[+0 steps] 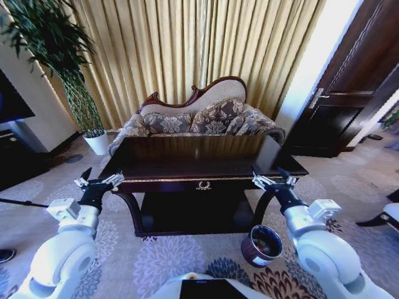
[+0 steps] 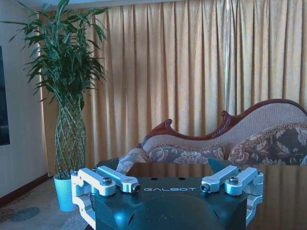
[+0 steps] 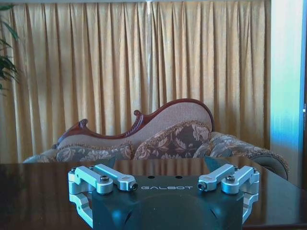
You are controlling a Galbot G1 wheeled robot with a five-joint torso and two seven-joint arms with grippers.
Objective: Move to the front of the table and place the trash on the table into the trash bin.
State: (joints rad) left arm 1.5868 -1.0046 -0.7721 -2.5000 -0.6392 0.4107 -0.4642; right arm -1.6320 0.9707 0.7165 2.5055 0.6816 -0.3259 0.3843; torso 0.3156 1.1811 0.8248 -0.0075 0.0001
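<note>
The long dark glossy table (image 1: 199, 163) stands straight ahead, its gold ornament facing me. The trash is out of view; the tabletop I can see is bare and reflects the curtains. The small maroon trash bin (image 1: 262, 245) sits on the carpet by the table's front right leg, below my right arm. My left gripper (image 1: 100, 177) hovers at the table's front left corner, open and holding nothing. My right gripper (image 1: 269, 177) hovers at the front right corner, also open. Each wrist view looks over its own open gripper (image 2: 165, 167) (image 3: 160, 165) across the tabletop (image 2: 283, 191) (image 3: 33, 191).
A patterned sofa (image 1: 199, 118) stands just behind the table before gold curtains. A tall plant in a white pot (image 1: 96, 142) is at the back left, a dark cabinet (image 1: 15, 156) at far left and a dark door (image 1: 349, 93) at right. Flowered carpet lies between me and the table.
</note>
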